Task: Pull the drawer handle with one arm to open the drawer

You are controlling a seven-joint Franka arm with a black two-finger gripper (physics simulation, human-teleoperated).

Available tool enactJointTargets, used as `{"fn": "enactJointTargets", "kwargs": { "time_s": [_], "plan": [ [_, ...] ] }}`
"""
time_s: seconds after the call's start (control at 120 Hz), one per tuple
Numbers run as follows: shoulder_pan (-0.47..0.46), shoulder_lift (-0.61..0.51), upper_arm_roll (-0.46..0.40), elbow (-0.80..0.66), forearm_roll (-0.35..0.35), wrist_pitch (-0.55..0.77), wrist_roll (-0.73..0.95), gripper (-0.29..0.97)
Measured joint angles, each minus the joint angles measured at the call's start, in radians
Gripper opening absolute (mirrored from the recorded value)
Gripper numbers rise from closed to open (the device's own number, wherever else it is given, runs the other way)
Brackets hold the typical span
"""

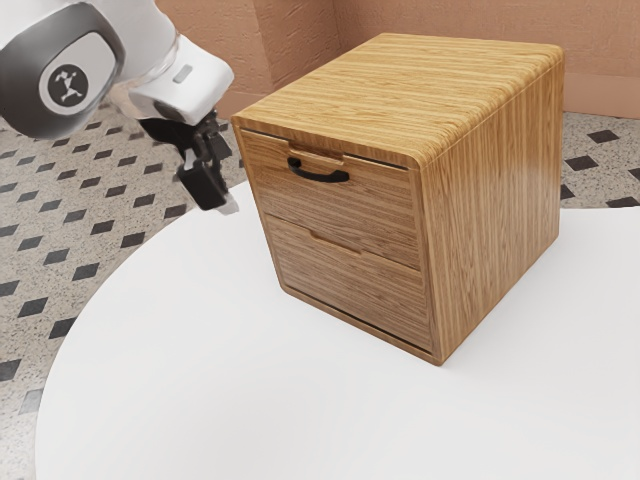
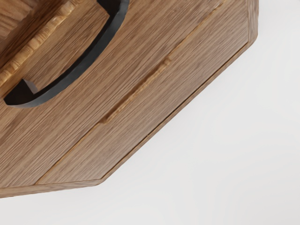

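Note:
A wooden cabinet (image 1: 480, 170) with two drawers stands on the white round table (image 1: 250, 400). The top drawer (image 1: 340, 205) carries a black curved handle (image 1: 318, 174) near its upper edge, and its front sits flush with the cabinet. My gripper (image 1: 220, 188) hangs open and holds nothing, to the exterior view's left of the cabinet, about level with the handle and a short gap from the cabinet's corner. In the wrist view the black handle (image 2: 79, 65) is close ahead of my hand, with the lower drawer front (image 2: 154, 112) beyond it.
The lower drawer (image 1: 350, 280) has only a shallow grip notch. White tabletop (image 2: 234, 164) spreads in front of the cabinet. Behind the table lie a checkered floor (image 1: 70, 230) and a pinkish wall (image 1: 600, 40).

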Motion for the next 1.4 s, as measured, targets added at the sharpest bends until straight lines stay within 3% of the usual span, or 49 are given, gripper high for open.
{"fn": "enactJointTargets", "kwargs": {
  "time_s": [0.075,0.208,0.6,0.842,0.992,1.133,1.4],
  "plan": [
    [-0.003,-0.001,-0.003,-0.027,-0.062,0.082,0.116,0.68],
    [-0.002,0.007,-0.006,-0.048,-0.103,0.172,0.283,0.68],
    [-0.004,0.017,-0.024,-0.121,-0.116,0.360,0.615,0.64],
    [0.000,0.055,-0.017,-0.125,-0.149,0.420,0.735,0.61],
    [0.001,0.057,-0.016,-0.138,-0.164,0.438,0.786,0.48],
    [-0.001,-0.033,-0.031,-0.203,-0.168,0.444,0.821,0.36],
    [0.005,-0.015,-0.006,-0.214,-0.191,0.470,0.851,0.26]
  ]
}}
